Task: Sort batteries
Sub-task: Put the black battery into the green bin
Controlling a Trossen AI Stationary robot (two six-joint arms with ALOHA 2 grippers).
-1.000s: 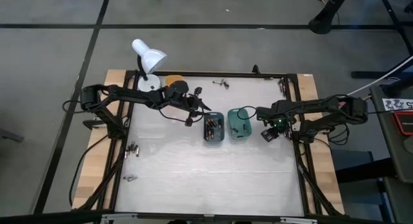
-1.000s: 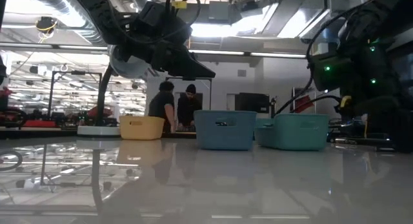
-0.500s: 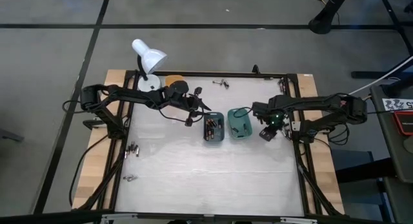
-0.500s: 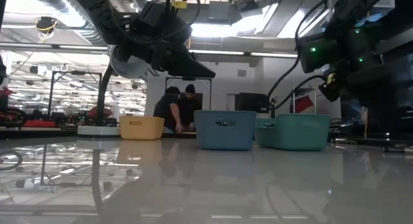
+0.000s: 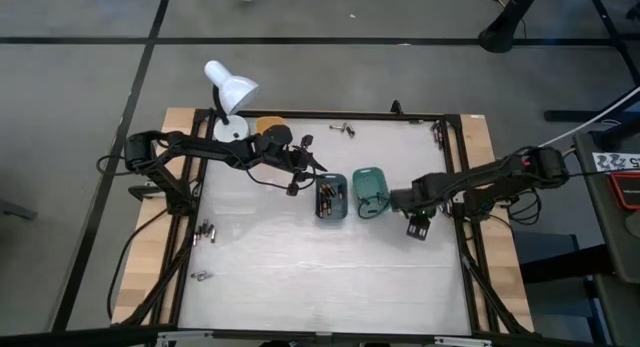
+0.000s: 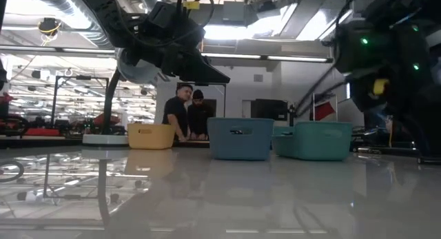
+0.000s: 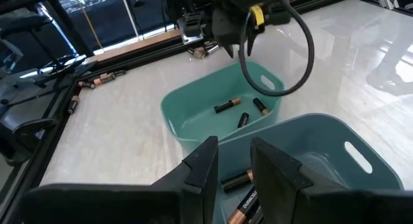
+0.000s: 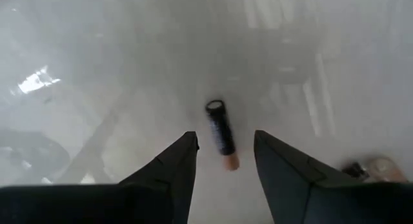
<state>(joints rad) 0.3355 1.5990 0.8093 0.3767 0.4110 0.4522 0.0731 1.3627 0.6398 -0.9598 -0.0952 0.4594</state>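
Right hand [image 5: 418,225] turned and shifted a little above bare tabletop [image 5: 300,267], fingers apart over a lone battery [image 8: 221,134] | small, rigid, slick, rolls; pinch mid-barrel | left hand [image 5: 312,169] nearly closed, empty, above teal tray [image 5: 331,198]

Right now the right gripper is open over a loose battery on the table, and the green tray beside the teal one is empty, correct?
Not empty: the left wrist view shows three batteries in the green tray. The right gripper is indeed open over a loose battery on the table.
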